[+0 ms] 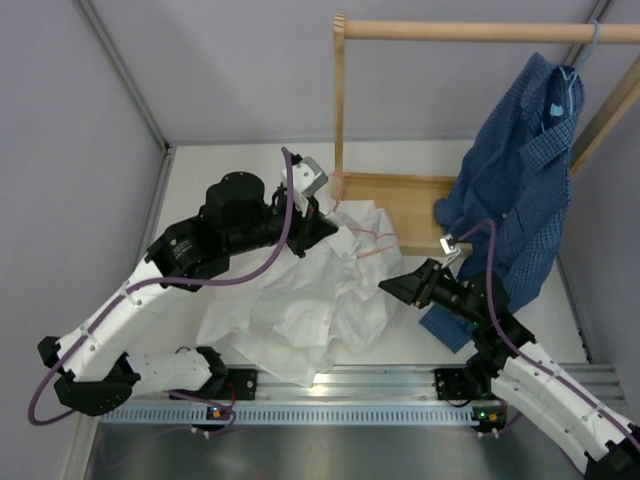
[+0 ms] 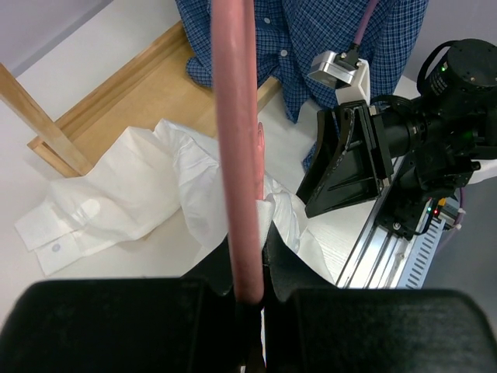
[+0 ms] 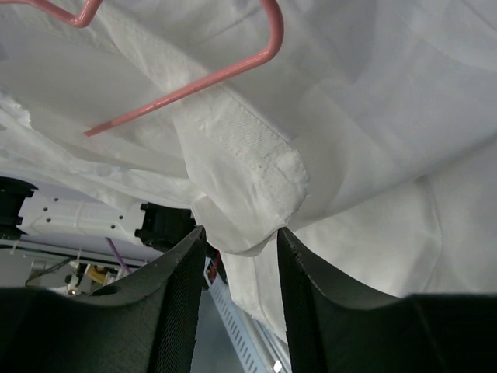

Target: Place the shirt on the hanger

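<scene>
The white shirt (image 1: 300,305) lies crumpled on the table's middle. My left gripper (image 1: 325,228) is over its far edge, shut on the pink hanger (image 1: 372,240), whose wire reaches right over the cloth. In the left wrist view the hanger (image 2: 237,140) runs straight up from my shut gripper (image 2: 250,268), with the shirt (image 2: 155,194) below. My right gripper (image 1: 395,288) is open at the shirt's right edge. In the right wrist view the gripper (image 3: 239,235) stands open round a stitched fold of the shirt (image 3: 248,183), its jaws not closed on it. The hanger's bent end shows above.
A wooden rack with a tray base (image 1: 400,190) and a top rod (image 1: 480,30) stands at the back right. A dark blue checked shirt (image 1: 520,180) hangs from it on a light blue hanger (image 1: 590,45). An aluminium rail (image 1: 350,385) runs along the near edge. Walls close both sides.
</scene>
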Tool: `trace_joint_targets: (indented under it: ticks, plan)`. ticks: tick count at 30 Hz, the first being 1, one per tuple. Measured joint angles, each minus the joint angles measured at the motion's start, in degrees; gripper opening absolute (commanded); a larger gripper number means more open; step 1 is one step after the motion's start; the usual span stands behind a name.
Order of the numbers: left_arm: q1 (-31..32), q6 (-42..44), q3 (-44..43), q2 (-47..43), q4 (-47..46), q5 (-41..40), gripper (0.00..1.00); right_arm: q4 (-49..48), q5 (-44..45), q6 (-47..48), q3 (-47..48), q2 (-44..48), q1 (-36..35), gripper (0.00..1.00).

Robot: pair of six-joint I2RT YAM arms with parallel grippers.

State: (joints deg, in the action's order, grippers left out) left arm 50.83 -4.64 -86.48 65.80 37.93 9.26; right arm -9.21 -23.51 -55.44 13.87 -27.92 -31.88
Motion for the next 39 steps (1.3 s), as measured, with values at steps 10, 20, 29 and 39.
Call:
trace_joint_targets:
  ticks: [10,20,29,39]
  plan:
    - [0.0,-0.59,0.94,-1.29,-1.55,-0.35,0.0,-5.2,2.6,-2.75,-0.74,-5.97,0.0,0.37]
    - [0.0,-1.29,3.06,-2.75,-2.45,0.33,0.0,-13.25,1.18,-5.64,-1.44,-11.04,-0.02,0.0]
    - [0.0,-0.9,6.84,-9.33,-3.21,2.29,0.0,-3.37,1.27,2.58,7.04,-11.61,6.51,0.0]
    - [0.02,0.07,5.75,-12.63,0.0,-3.67,0.0,11.19,-1.68,13.7,28.48,-17.86,14.14,0.0]
